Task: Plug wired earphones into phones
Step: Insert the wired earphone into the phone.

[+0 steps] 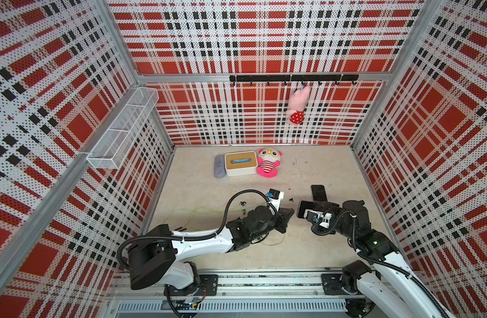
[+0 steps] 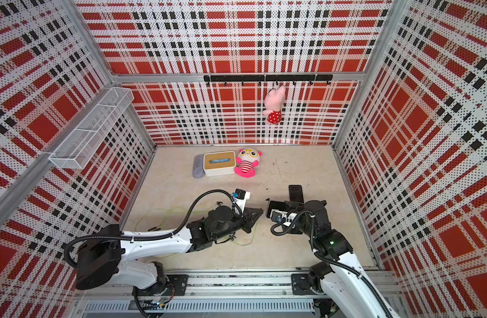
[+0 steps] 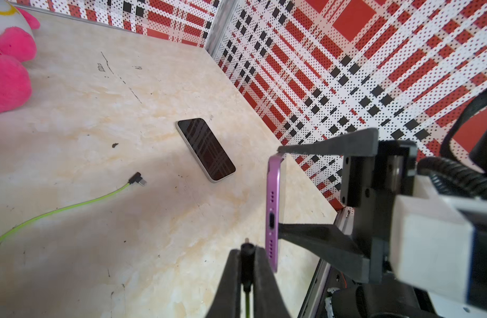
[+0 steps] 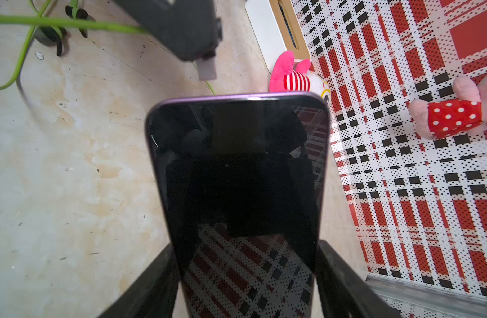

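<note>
My left gripper (image 3: 247,249) is shut on the small black plug (image 3: 247,257) of one set of wired earphones. Its yellow-green cable (image 3: 247,302) trails back between the fingers. My right gripper (image 4: 246,256) is shut on a purple-edged phone (image 4: 236,170), held up off the table. That phone's bottom edge (image 3: 273,192) faces the plug. The plug tip sits a short way beside the edge, apart from the port (image 3: 271,221). In both top views the two grippers (image 1: 289,212) (image 2: 260,211) meet mid-table. The other phone (image 3: 206,150) (image 1: 318,192) lies flat, with another plug (image 3: 137,179) lying loose near it.
Loose yellow-green cable (image 1: 198,212) and black earbuds (image 1: 242,204) lie left of the left gripper. At the back stand a grey case (image 1: 219,166), a white box with a cork top (image 1: 241,163) and a pink plush toy (image 1: 267,163). Another plush (image 1: 298,106) hangs on the back wall.
</note>
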`<state>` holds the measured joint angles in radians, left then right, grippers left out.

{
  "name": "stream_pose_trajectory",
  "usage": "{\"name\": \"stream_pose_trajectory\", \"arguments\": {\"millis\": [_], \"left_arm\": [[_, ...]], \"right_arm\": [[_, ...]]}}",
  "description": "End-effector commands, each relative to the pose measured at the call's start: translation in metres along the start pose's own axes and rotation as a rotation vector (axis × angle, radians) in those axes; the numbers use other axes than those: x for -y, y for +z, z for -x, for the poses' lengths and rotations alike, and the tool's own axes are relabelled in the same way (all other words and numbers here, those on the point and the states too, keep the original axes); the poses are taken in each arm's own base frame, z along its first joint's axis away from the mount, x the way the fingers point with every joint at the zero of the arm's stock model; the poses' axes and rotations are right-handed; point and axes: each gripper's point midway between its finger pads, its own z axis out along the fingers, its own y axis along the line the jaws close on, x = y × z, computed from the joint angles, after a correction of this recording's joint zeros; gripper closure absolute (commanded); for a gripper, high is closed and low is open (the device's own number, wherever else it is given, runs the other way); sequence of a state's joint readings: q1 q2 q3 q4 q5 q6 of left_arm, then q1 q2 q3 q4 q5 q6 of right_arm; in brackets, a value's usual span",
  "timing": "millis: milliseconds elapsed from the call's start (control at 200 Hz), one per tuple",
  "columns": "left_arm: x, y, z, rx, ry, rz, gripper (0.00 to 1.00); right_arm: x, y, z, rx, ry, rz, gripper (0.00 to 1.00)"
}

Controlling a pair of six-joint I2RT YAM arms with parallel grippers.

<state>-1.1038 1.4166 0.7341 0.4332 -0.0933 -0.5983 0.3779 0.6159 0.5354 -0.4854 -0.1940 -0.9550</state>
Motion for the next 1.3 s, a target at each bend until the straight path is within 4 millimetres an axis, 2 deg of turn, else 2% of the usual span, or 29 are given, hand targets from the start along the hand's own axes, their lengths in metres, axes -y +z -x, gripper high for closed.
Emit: {"name": "stream_pose_trajectory", "arguments": {"millis": [0,511,1298], "left_arm": [[0.015,-0.004,0.012,0.036,-0.020,-0.076,1.00],[0.016,0.005,0.003,0.007,-0.020,-0.083,1.00],[0.020,0.005,0.007,0.015,-0.018,-0.098,1.00]], "right_arm": [[0.009,-0.003,0.012,0.052,-0.036,-0.037,0.39],[0.009,-0.006,0.020,0.088,-0.041,-0.038,0.39],[0.004,-0.007,0.023,0.099,-0.049,-0.012,0.39]]}}
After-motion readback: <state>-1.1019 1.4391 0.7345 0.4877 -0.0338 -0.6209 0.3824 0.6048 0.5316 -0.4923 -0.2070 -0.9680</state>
